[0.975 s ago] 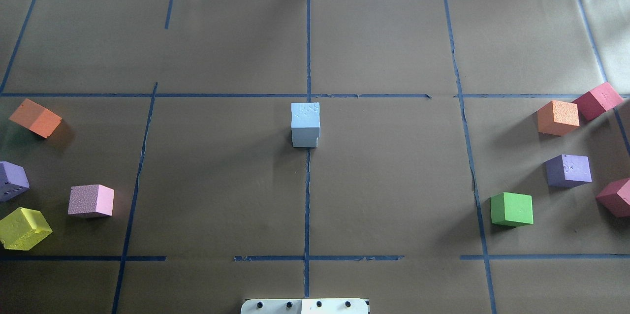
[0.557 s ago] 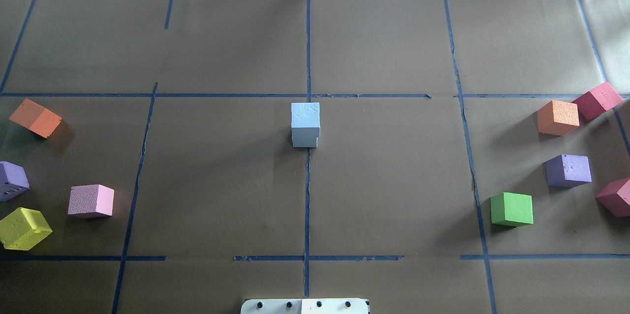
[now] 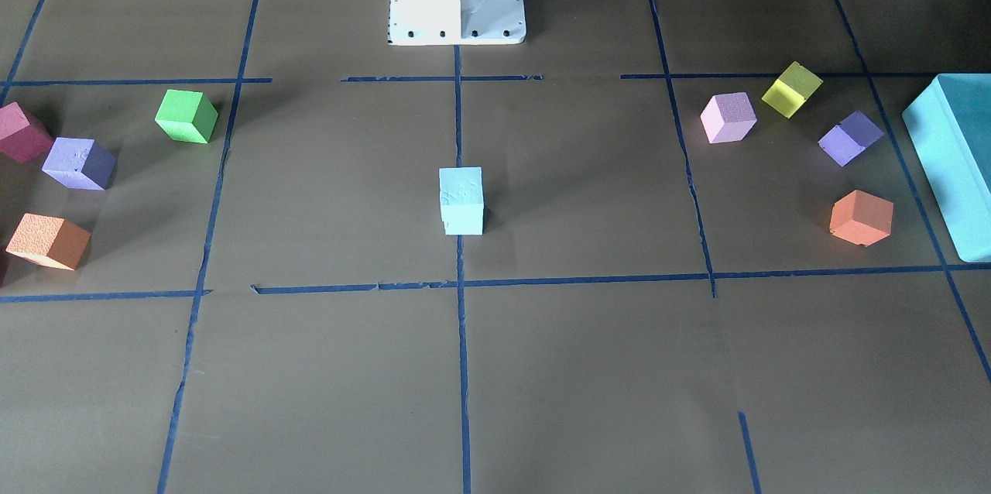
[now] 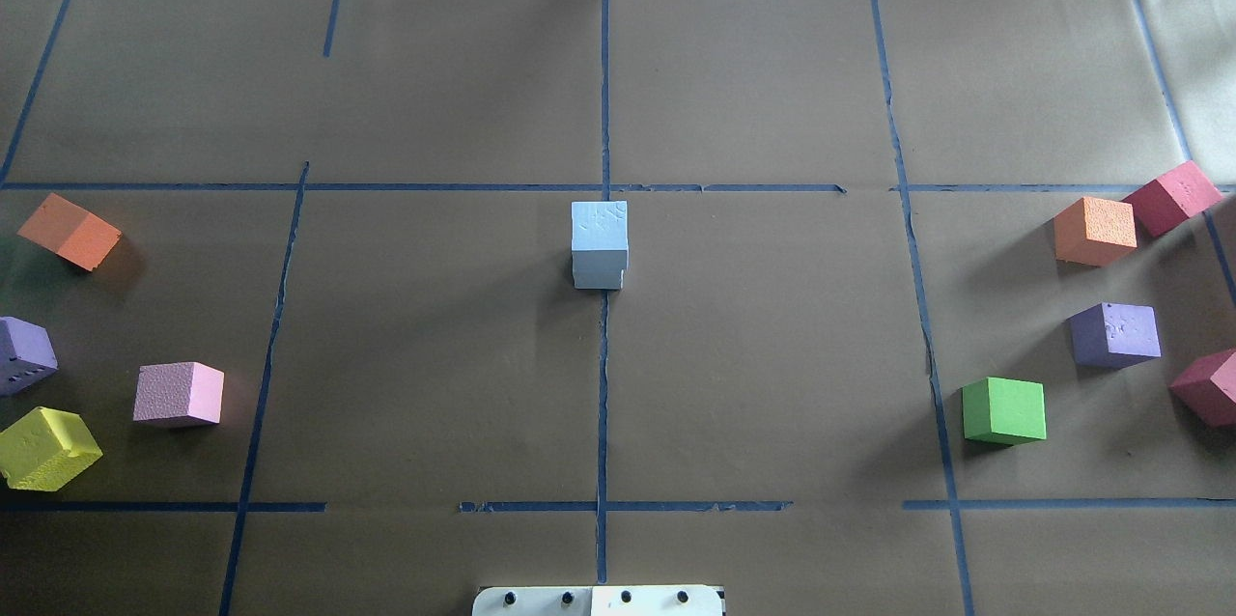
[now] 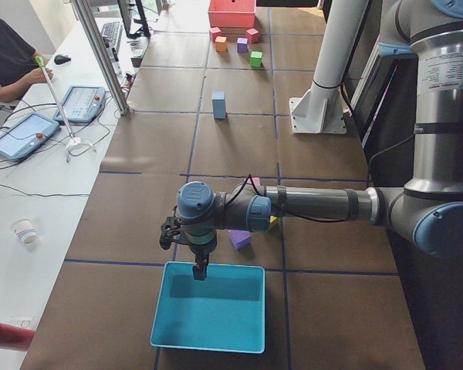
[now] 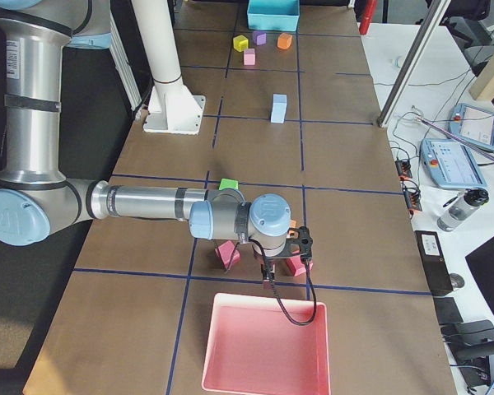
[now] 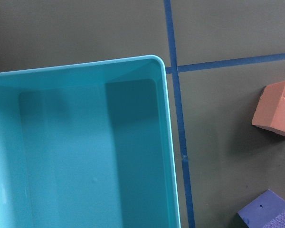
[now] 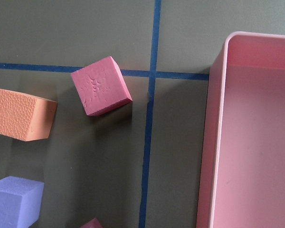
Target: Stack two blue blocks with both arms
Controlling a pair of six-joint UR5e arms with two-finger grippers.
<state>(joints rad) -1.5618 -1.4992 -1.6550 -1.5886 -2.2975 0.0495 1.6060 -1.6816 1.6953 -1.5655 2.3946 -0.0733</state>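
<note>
Left end effector point(image 5: 201, 270) hangs over the teal bin point(image 5: 216, 312) near its rim, at the counter's point(image 4: 772, 355) left end. It only shows in the side view, so honestly can't tell whether its fingers are apart or together. Its wrist camera looks down on a corner of the bin, with an orange cube point(image 7: 275, 109) and a purple cube point(image 7: 268, 211) off to the side.

Same story with the right end effector point(image 6: 267, 276): parked just beside the rim of the pink tray point(image 6: 263, 346) at the other end, fingers wide open. A crimson cube point(image 8: 100, 85) sits on the blue tape line near it.

Well apart from both, dead centre of the counter, the upper blue block point(image 4: 599, 228) rests on the lower blue block point(image 4: 597, 278), a bit offset but upright, right on the centre tape line.

Compared with the overhead shots from a second ago, nothing has budged: the stack and the loose cubes are in the same spots.
</note>
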